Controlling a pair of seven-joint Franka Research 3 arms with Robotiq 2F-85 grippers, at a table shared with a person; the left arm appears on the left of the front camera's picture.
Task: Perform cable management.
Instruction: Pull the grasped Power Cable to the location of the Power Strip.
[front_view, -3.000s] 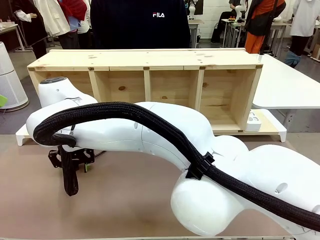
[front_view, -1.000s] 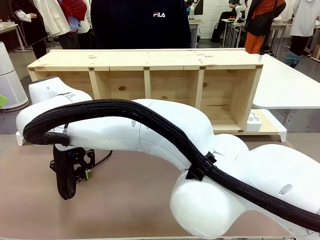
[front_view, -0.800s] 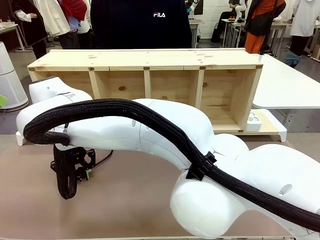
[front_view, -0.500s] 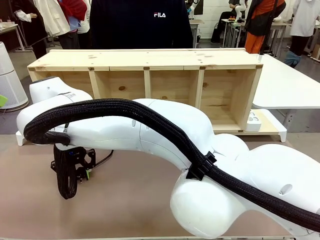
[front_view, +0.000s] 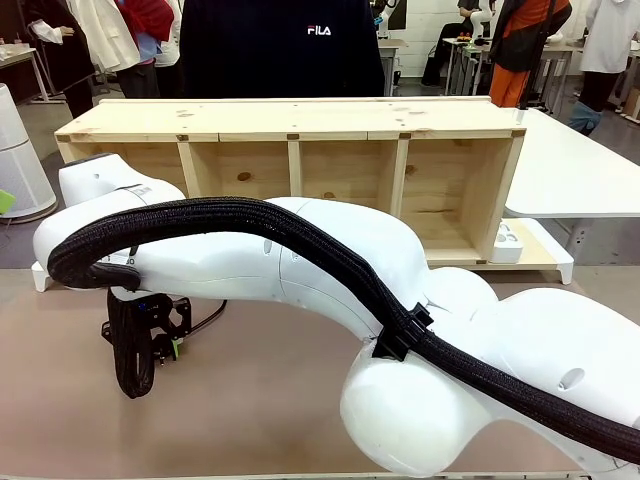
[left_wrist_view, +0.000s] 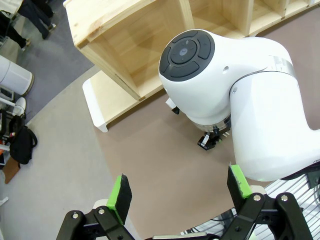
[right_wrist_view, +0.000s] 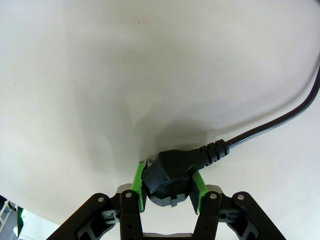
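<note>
Okay, starting on my left: my left fingers (left_wrist_view: 120, 194) are spread wide with nothing between the green pads. They hang high over the brown surface (left_wrist_view: 150, 150), looking down on the wrist (left_wrist_view: 200, 65) of my right arm (left_wrist_view: 270, 115). Moving along, that right arm reaches across to the left half of the front view. It passes in front of the wooden shelf (front_view: 300, 120), which lies on its side with its open compartments facing me. A person in a dark top (front_view: 280, 50) stands behind the shelf. Under the wrist my right fingers (right_wrist_view: 138, 186) point down, low over the surface. They're clenched on the black plug (right_wrist_view: 167, 172) of the cable (right_wrist_view: 280, 117), and the plug sits squarely between both pads. From the plug's ribbed collar the cable runs off to the right over the surface and out past the edge of the wrist view. Whether the plug touches the surface, I can't tell.
</note>
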